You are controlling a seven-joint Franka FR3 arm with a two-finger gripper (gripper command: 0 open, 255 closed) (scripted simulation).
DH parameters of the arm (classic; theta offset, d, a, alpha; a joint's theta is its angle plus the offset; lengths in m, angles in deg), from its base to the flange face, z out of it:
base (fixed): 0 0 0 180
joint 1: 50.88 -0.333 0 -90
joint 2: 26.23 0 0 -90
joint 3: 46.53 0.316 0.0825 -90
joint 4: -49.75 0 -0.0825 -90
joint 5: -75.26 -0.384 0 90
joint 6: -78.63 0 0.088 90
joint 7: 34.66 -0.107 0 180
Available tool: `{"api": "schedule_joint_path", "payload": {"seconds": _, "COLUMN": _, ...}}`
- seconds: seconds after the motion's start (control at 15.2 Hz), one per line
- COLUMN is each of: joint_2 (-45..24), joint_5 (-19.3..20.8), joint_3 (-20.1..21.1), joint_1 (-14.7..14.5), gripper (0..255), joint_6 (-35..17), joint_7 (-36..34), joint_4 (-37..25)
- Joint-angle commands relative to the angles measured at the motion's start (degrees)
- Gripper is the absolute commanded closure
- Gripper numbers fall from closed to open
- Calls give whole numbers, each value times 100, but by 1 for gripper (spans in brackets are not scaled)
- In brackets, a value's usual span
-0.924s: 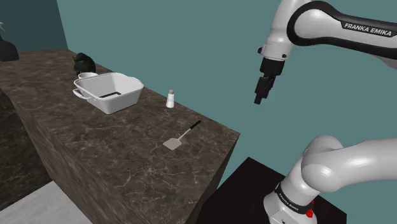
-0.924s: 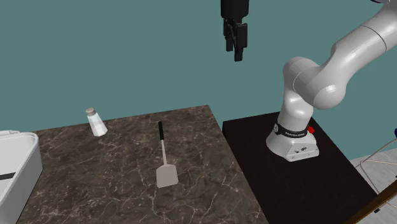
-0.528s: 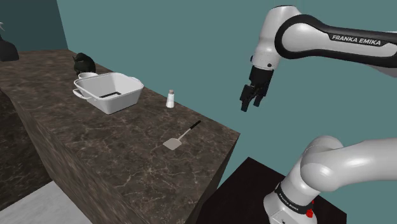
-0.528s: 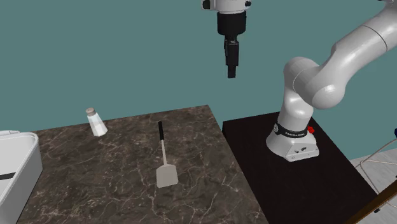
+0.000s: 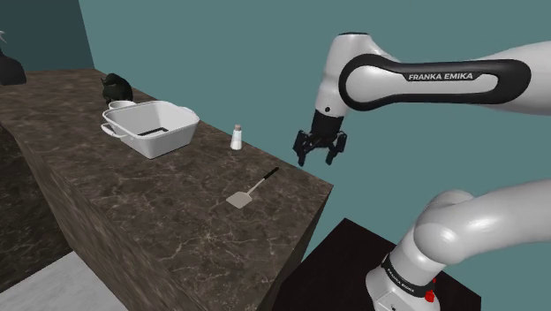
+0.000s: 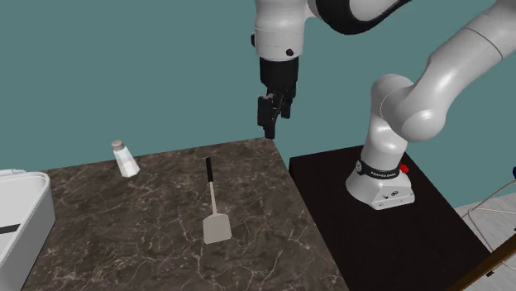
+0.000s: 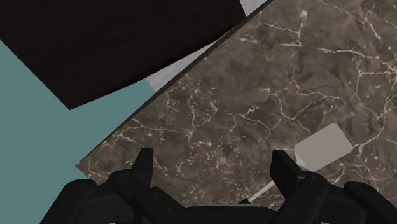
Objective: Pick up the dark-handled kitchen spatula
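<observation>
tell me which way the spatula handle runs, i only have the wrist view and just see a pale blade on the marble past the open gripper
Observer: The spatula lies flat, its dark handle end toward the teal wall and its blade away from it.
Operator: ok and how high am i
Observer: The gripper hangs well above the counter, over the corner nearest the stand, touching nothing.
Operator: anything close to the handle
Observer: A small shaker stands upright, apart from the handle end, on the second exterior view's left of it.
</observation>
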Motion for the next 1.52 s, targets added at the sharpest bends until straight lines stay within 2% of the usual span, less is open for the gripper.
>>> {"api": "schedule_joint_path", "payload": {"seconds": 0.0, "joint_2": -358, "joint_5": -88, "joint_3": 330, "joint_1": 145, "gripper": 0, "joint_6": -433, "joint_7": -735, "joint_4": -16}}
{"api": "schedule_joint_path", "payload": {"seconds": 0.26, "joint_2": -1182, "joint_5": -25, "joint_3": 923, "joint_1": 517, "gripper": 0, "joint_6": -1152, "joint_7": -2127, "joint_4": -251}}
{"api": "schedule_joint_path", "payload": {"seconds": 0.46, "joint_2": -1882, "joint_5": 235, "joint_3": 1320, "joint_1": 832, "gripper": 0, "joint_6": -1630, "joint_7": -3239, "joint_4": -523}}
{"api": "schedule_joint_path", "payload": {"seconds": 0.73, "joint_2": -2900, "joint_5": 894, "joint_3": 1708, "joint_1": 1214, "gripper": 0, "joint_6": -2129, "joint_7": -4842, "joint_4": -993}}
{"api": "schedule_joint_path", "payload": {"seconds": 0.99, "joint_2": -3874, "joint_5": 1726, "joint_3": 1775, "joint_1": 1358, "gripper": 0, "joint_6": -2397, "joint_7": -6388, "joint_4": -1524}}
{"api": "schedule_joint_path", "payload": {"seconds": 1.45, "joint_2": -4263, "joint_5": 2071, "joint_3": 1709, "joint_1": 1295, "gripper": 0, "joint_6": -2885, "joint_7": -6654, "joint_4": -1338}}
